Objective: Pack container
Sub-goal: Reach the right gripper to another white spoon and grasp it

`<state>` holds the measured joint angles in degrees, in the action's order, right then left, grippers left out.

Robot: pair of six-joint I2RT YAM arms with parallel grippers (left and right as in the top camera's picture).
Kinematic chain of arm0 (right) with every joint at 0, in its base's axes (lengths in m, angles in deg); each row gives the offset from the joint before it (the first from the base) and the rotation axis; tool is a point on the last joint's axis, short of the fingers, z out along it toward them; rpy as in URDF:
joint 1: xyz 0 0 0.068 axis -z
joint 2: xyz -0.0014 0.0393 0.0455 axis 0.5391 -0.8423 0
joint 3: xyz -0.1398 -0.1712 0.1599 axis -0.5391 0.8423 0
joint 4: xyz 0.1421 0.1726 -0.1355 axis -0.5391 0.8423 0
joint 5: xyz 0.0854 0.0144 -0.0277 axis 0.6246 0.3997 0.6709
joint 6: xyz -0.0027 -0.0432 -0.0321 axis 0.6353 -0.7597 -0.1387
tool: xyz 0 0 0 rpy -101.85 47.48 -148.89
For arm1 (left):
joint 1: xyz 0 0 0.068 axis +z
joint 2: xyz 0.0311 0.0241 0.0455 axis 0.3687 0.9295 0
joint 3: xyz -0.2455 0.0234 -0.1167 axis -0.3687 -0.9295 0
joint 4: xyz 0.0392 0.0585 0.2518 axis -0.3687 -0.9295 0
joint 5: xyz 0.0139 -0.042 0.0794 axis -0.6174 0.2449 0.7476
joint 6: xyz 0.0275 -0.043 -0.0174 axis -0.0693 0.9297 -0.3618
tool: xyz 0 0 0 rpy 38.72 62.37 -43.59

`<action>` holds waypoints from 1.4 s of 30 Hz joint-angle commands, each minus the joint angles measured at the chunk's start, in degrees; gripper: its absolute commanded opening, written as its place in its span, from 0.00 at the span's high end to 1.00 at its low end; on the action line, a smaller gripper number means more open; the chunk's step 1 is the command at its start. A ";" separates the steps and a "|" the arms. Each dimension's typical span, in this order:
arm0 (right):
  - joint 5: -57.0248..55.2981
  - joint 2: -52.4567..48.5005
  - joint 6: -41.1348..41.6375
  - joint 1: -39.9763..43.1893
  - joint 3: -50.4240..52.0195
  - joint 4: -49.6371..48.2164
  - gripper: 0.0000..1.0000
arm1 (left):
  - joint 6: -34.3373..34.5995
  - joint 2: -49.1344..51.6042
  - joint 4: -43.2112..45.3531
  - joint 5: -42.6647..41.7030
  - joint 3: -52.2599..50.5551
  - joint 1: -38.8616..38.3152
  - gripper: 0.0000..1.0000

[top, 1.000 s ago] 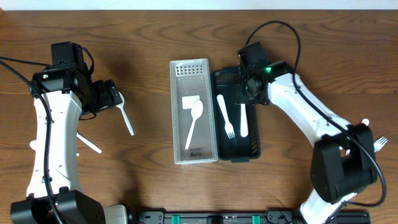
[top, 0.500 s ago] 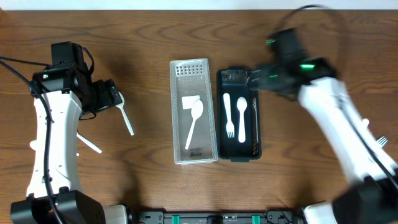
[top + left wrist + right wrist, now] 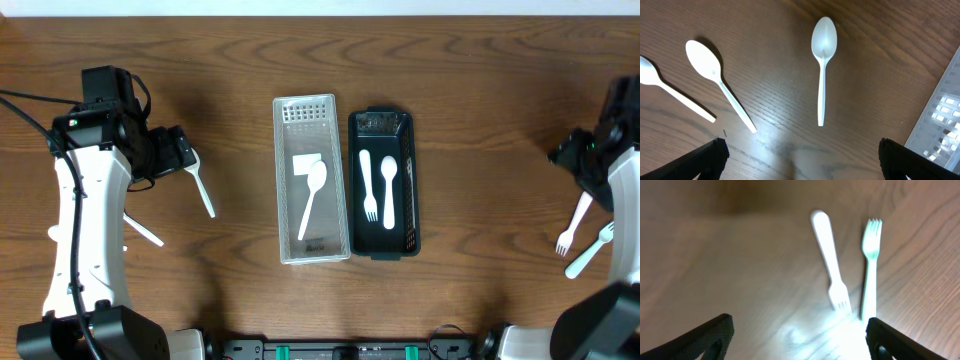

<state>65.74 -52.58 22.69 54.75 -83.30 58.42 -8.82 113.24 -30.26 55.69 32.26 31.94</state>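
Observation:
A clear tray (image 3: 283, 180) holds a white spoon (image 3: 311, 198). Beside it a black tray (image 3: 405, 215) holds a white fork (image 3: 367, 186) and a white spoon (image 3: 389, 190). My left gripper (image 3: 170, 155) is open and empty above loose white spoons on the table: one (image 3: 822, 60) straight ahead, two more (image 3: 720, 82) (image 3: 670, 90) to its left. My right gripper (image 3: 585, 160) is open and empty at the far right, over two white forks (image 3: 831, 262) (image 3: 870, 265); they also show in the overhead view (image 3: 572, 226) (image 3: 590, 250).
The clear tray's perforated corner (image 3: 942, 107) shows at the right edge of the left wrist view. The loose spoons lie left of the trays (image 3: 203, 190) (image 3: 143, 229). The right wrist view is blurred.
My right arm has swung from over the black tray out to the table's right edge, leaving a spoon in the black tray. The left arm has not moved.

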 commanded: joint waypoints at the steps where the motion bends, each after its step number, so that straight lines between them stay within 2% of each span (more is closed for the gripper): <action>1: 2.12 -2.73 -7.56 4.57 5.42 -3.69 0.09 | -1.18 -0.11 0.04 0.48 0.11 0.28 0.02; 6: 6.60 -6.69 -9.51 10.97 11.13 -10.99 0.07 | -1.18 -0.11 0.04 0.48 0.11 0.28 0.02; 11: 11.19 -10.60 -13.70 14.82 11.89 -14.51 0.10 | -1.18 -0.11 0.04 0.48 0.11 0.28 0.02; 27: 14.62 -19.78 -16.26 15.30 11.89 -20.48 0.12 | -1.16 -0.11 0.04 0.48 0.11 0.28 0.02; 33: 15.10 -20.20 -16.22 15.30 11.89 -20.04 0.43 | -1.16 -0.11 0.09 0.48 0.11 0.28 0.02; 39: 16.98 -20.20 -16.15 15.30 11.89 -19.76 0.52 | -1.18 -0.11 0.07 0.48 0.11 0.28 0.02; 42: 16.96 -20.17 -15.98 15.30 11.87 -19.78 0.62 | -1.18 -0.11 0.07 0.48 0.11 0.28 0.02</action>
<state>78.94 -69.94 6.49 69.92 -72.24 38.42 -9.43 113.24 -30.11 55.69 32.26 31.94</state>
